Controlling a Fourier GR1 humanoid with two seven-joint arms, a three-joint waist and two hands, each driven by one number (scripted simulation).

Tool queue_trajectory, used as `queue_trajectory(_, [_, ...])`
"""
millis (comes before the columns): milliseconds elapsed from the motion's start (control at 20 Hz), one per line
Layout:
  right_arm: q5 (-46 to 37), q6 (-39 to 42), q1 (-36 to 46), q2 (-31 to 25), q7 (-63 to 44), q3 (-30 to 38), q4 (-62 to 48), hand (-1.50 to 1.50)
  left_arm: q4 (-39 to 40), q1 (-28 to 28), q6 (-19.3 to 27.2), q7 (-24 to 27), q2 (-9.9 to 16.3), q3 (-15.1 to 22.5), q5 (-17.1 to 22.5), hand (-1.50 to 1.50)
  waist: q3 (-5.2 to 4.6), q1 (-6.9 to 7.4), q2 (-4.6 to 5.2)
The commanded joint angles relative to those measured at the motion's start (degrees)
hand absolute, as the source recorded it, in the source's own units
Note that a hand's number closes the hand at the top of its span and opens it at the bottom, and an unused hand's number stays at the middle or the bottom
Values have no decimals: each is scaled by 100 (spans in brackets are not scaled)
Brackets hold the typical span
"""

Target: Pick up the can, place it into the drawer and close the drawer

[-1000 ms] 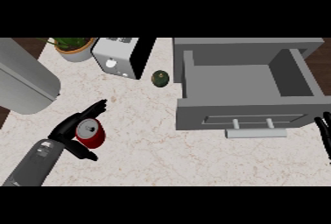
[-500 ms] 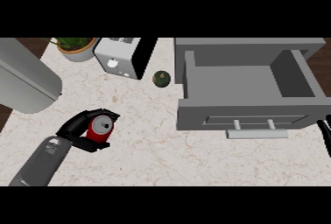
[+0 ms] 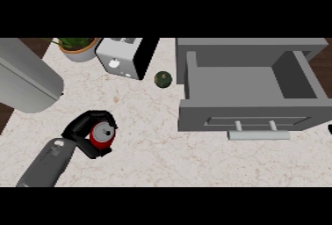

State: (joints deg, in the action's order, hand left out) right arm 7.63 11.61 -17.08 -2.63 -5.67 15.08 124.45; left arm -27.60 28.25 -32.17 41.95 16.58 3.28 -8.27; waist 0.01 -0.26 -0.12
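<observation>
Looking steeply down at the counter (image 3: 194,162), the view showed the left hand (image 3: 83,132) at the lower left, its black fingers curled round the red can (image 3: 101,134) and clamped on it. The can lay tilted within the hand, its grey top end facing up and toward the right, so the can sat over the pale marbled counter well apart from the drawer (image 3: 250,83). The grey left forearm (image 3: 47,165) ran in from the lower edge to that hand. The drawer stood pulled out at the right of the view, a grey box with its inside floor bare and nothing lying in it. Its front panel faced the lower edge and carried a pale bar handle (image 3: 258,134) on two short posts. A small dark green round thing (image 3: 163,78) rested on the counter just beside the drawer's left wall. Farther left along the back stood a grey toaster (image 3: 120,61), and next to it a pot (image 3: 77,52) holding a green plant. A large grey rounded body (image 3: 26,81) filled the upper left corner. The right hand appeared only as a dark sliver (image 3: 329,129) at the right edge; whether its fingers were apart or together could not be told.
</observation>
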Motion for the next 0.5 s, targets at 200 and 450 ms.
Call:
queue_trajectory(200, [-64, -112, 34, 72, 9, 33, 5, -150, 113, -121, 2301, -504, -382, -1872, 1486, 150, 7, 194, -18])
queue_trajectory(450, [219, 61, -85, -38, -24, 270, 90, -150, -1344, -423, 2911, -1126, -816, -1645, 1563, 150, 8, 95, -32])
